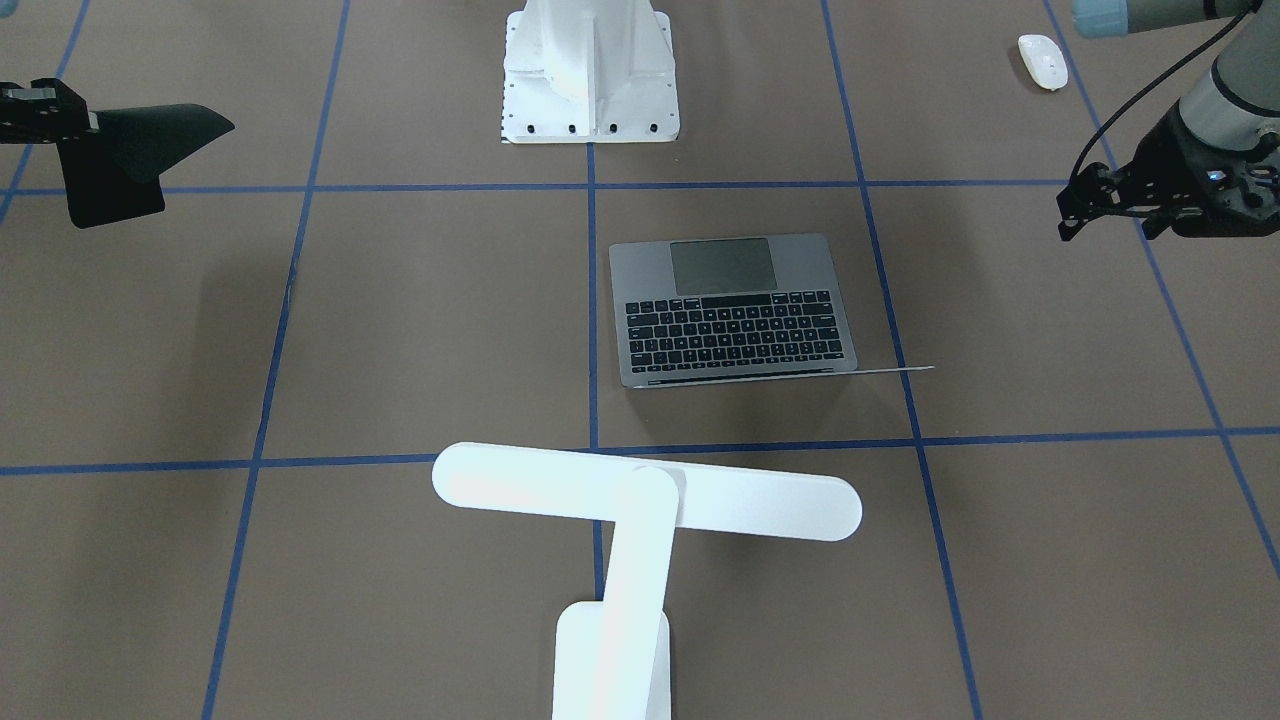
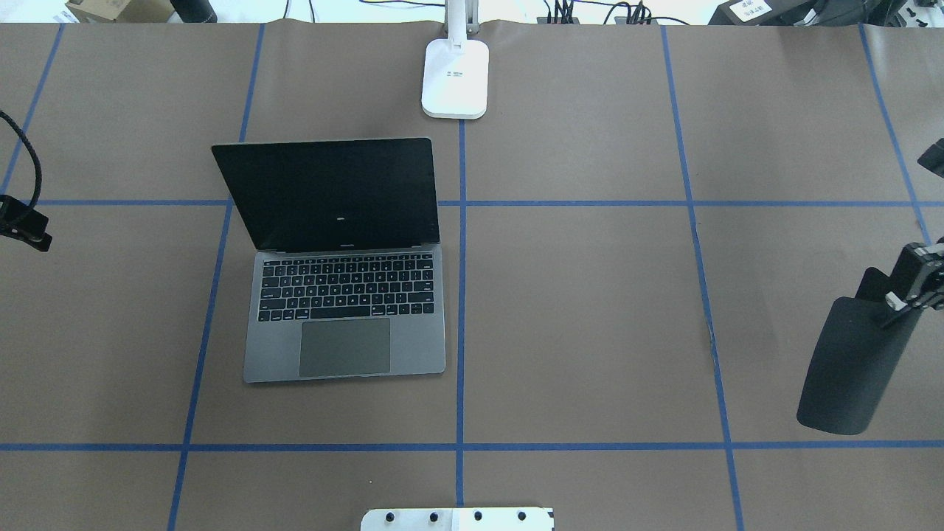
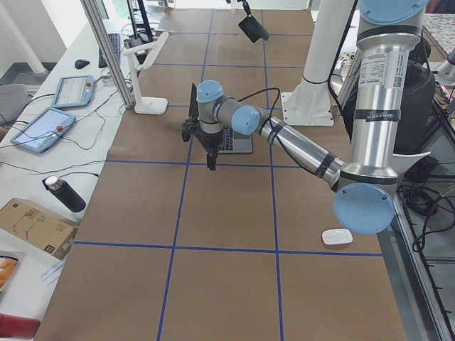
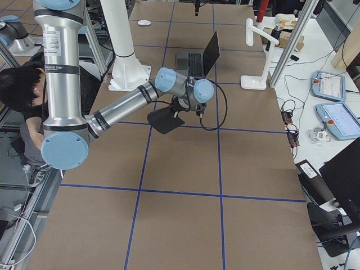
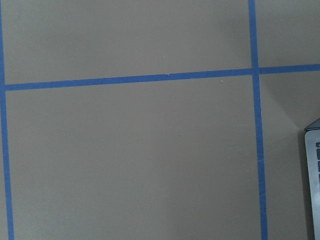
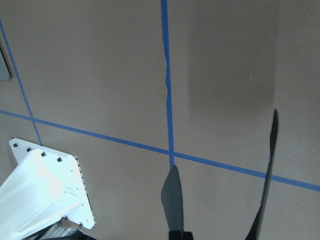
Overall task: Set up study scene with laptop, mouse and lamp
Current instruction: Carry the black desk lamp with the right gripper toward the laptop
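The laptop (image 2: 343, 317) stands open left of the table's middle, its dark screen facing the robot. The lamp (image 1: 645, 490) stands at the far edge, with its base (image 2: 455, 77) on the centre line. The mouse (image 1: 1042, 60) lies near the robot's side of the table, beyond the laptop's left. My right gripper (image 2: 903, 295) hangs above the table's right part, shut on a flat black mat (image 2: 848, 361) that is lifted off the surface. My left gripper (image 1: 1110, 215) hovers left of the laptop; its fingers are wide apart.
The white ribbed pedestal (image 1: 590, 75) with bolt holes stands at the robot's edge, in the middle. Blue tape lines cross the brown table cover. Tablets, a bottle and a box lie on the side bench (image 3: 43, 142). A person (image 4: 17, 90) sits behind the robot.
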`<state>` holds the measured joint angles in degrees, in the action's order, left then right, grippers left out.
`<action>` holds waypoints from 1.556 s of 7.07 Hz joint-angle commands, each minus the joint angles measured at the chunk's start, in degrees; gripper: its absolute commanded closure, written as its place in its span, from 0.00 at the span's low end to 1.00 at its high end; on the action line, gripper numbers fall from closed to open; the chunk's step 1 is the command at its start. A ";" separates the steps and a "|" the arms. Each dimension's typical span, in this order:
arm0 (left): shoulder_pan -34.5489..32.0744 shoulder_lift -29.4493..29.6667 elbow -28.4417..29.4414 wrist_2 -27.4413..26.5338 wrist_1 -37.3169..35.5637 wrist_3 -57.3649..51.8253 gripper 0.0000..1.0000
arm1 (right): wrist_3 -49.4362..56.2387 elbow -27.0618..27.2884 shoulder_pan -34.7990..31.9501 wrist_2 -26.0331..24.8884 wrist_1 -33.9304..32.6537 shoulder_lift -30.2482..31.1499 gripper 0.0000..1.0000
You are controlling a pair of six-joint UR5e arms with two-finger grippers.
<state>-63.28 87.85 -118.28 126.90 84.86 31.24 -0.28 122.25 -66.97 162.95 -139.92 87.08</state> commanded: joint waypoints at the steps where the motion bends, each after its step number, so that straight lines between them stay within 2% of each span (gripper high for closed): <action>1: 0.00 -8.01 2.59 0.19 8.08 -3.70 0.00 | -13.39 0.45 4.46 -0.79 0.00 -8.74 1.00; 3: 0.00 -10.94 7.78 0.28 17.50 -4.34 0.00 | -20.00 -2.17 6.92 -4.03 0.00 -15.59 1.00; 6: 0.00 -12.61 8.07 0.28 18.33 -4.52 0.00 | -22.04 -7.36 9.92 -5.10 0.26 -21.23 1.00; 7: 0.00 -13.05 7.98 0.28 18.33 -4.52 0.00 | -26.57 -9.64 10.97 -5.88 5.05 -22.56 1.00; 10: 0.00 -13.06 9.03 0.28 18.59 -4.60 0.00 | -59.21 -19.82 17.72 -11.40 42.24 -22.57 1.00; 11: 0.00 -13.06 10.51 0.28 20.50 -4.60 0.00 | -65.49 -23.08 19.75 -13.43 50.37 -23.00 1.00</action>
<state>-63.30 74.80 -109.12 127.18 103.87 26.64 -56.25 103.24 -49.82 151.99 -101.17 64.46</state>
